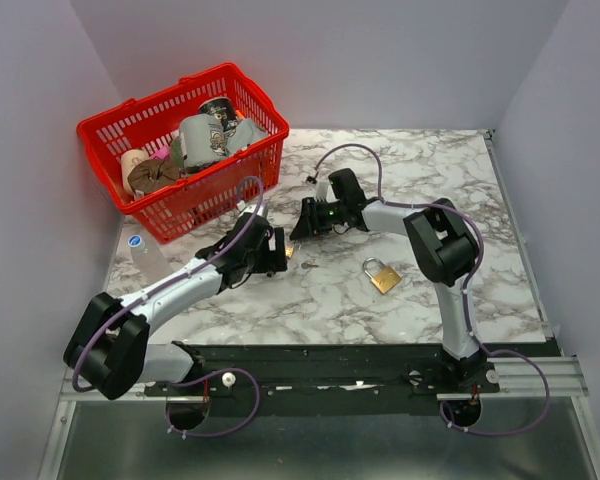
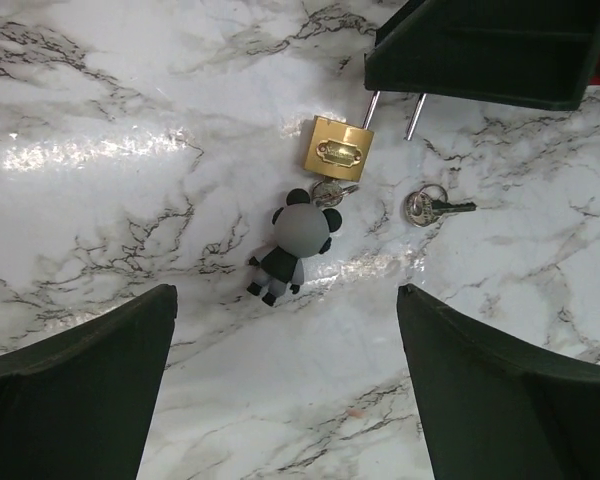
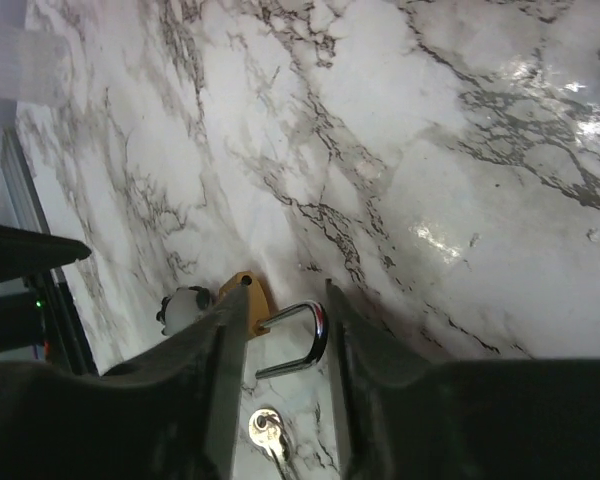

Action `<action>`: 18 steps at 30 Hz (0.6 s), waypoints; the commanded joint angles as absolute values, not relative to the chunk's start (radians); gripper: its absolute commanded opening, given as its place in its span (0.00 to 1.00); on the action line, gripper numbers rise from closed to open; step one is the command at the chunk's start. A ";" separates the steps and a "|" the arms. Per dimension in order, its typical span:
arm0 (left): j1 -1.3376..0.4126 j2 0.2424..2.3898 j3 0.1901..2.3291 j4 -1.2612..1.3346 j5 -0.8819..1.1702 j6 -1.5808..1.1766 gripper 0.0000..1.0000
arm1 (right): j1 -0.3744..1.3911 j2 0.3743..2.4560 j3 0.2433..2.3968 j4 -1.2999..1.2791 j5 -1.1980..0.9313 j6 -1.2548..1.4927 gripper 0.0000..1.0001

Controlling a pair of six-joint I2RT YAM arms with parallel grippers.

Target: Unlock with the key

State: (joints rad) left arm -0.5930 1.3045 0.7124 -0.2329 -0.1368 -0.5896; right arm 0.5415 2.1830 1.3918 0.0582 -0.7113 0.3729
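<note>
Beside the padlock [image 2: 336, 146] — key [image 2: 438, 208], ungripped.

Nothing readable. Padlock [image 2: 337, 147] has embossed lettering on its face, but it's too small to make out.

Both arms stretch to mid-table, left gripper [image 1: 278, 250] and right gripper [image 1: 302, 226] almost meeting; a brass padlock [image 1: 384, 275] lies apart on their right, and a red basket [image 1: 205, 195] sits back left.
</note>
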 commanded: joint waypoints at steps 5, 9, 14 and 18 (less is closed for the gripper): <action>-0.569 1.163 0.785 -0.339 -0.085 -0.543 0.99 | 0.546 2.114 1.356 0.058 -0.608 0.328 0.67; -0.555 1.128 0.836 -0.400 -0.043 -0.499 0.99 | 0.545 2.057 1.329 0.020 -0.511 0.292 0.74; -0.531 1.117 0.891 -0.459 -0.002 -0.424 0.99 | 0.546 1.961 1.270 -0.024 -0.387 0.233 0.78; -0.505 1.134 0.978 -0.502 0.037 -0.365 0.99 | 0.546 1.862 1.201 -0.044 -0.344 0.206 0.80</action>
State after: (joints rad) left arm -0.5282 1.1297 0.8898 -0.4267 -0.0273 -0.4522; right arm 0.5423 1.9644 1.2583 -0.0032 -0.4400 0.2653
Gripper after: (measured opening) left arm 0.988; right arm 0.792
